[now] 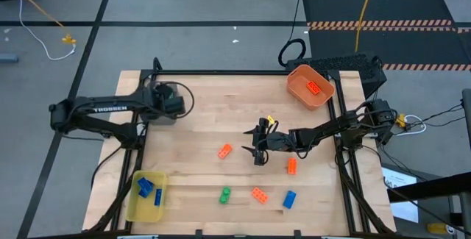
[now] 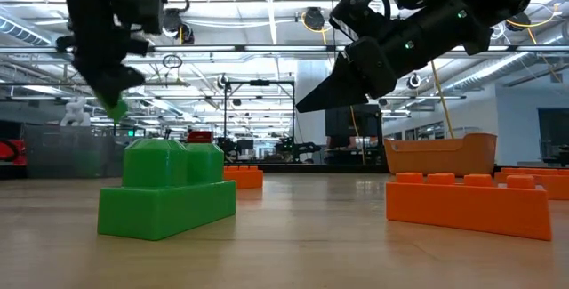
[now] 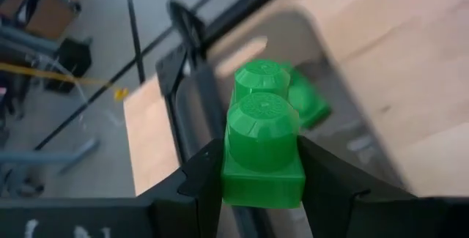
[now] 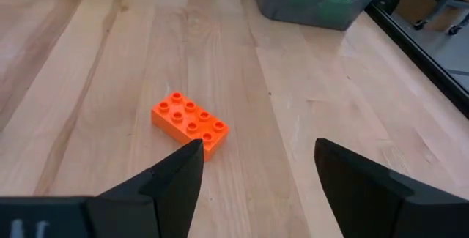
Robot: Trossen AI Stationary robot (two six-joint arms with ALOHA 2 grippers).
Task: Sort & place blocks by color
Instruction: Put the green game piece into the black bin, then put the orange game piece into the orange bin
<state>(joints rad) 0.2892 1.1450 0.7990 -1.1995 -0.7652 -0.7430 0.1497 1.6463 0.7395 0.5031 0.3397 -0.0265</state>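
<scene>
My left gripper (image 1: pixel 176 101) hangs at the table's far left, over the grey bin (image 3: pixel 352 121), shut on a green block (image 3: pixel 258 139). Another green block (image 3: pixel 306 100) lies in that bin. Near the table's middle my right gripper (image 1: pixel 257 149) stands open above the wood, with nothing between its fingers. Just beyond its fingertips an orange block (image 4: pixel 190 123) lies flat, studs up. Near the front edge lie more loose blocks: orange (image 1: pixel 291 166), orange (image 1: pixel 259 194), green (image 1: pixel 225 194) and blue (image 1: pixel 289 198). My left gripper pinches the green block's two opposite side walls (image 3: pixel 233 183) between its two fingers, which slant downward. The studs face the wrist camera and the block runs on along the fingers, past their tips. It is lifted clear, above the grey bin's opening.
A yellow bin (image 1: pixel 146 195) holding blue blocks stands at the near left corner. An orange bin (image 1: pixel 310 86) with an orange block in it stands at the far right. Bare wood lies between the bins around the table's middle.
</scene>
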